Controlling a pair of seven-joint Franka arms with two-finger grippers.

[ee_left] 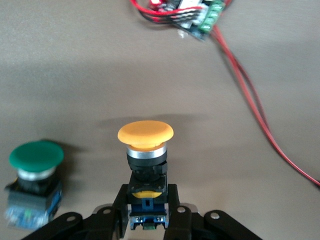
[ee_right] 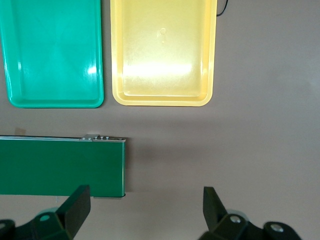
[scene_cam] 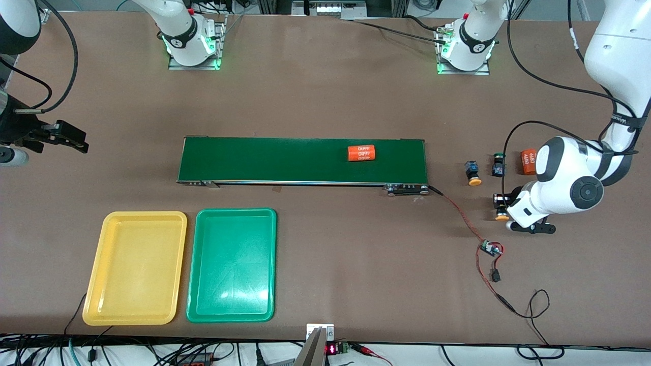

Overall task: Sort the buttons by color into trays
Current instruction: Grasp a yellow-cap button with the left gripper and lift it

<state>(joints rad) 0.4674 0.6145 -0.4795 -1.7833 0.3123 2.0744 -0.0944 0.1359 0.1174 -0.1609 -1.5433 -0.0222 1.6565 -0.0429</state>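
My left gripper point(scene_cam: 502, 207) is shut on the black-and-blue body of a yellow-orange button point(ee_left: 145, 150), low over the table at the left arm's end; its cap shows in the front view point(scene_cam: 502, 216). A green button point(ee_left: 34, 175) lies right beside it, hidden under the arm in the front view. Another yellow-orange button point(scene_cam: 474, 173) and another green button point(scene_cam: 498, 164) lie farther from the front camera. The yellow tray point(scene_cam: 136, 268) and green tray point(scene_cam: 232, 265) are empty and also show in the right wrist view point(ee_right: 162, 55) point(ee_right: 50, 50). My right gripper point(scene_cam: 71, 138) waits open and empty point(ee_right: 145, 205).
A dark-green conveyor belt point(scene_cam: 285, 160) crosses the middle with an orange cylinder point(scene_cam: 361, 153) on it. A second orange cylinder point(scene_cam: 529, 161) lies by the left arm. A small circuit board point(scene_cam: 491, 249) with red and black wires lies nearer the front camera.
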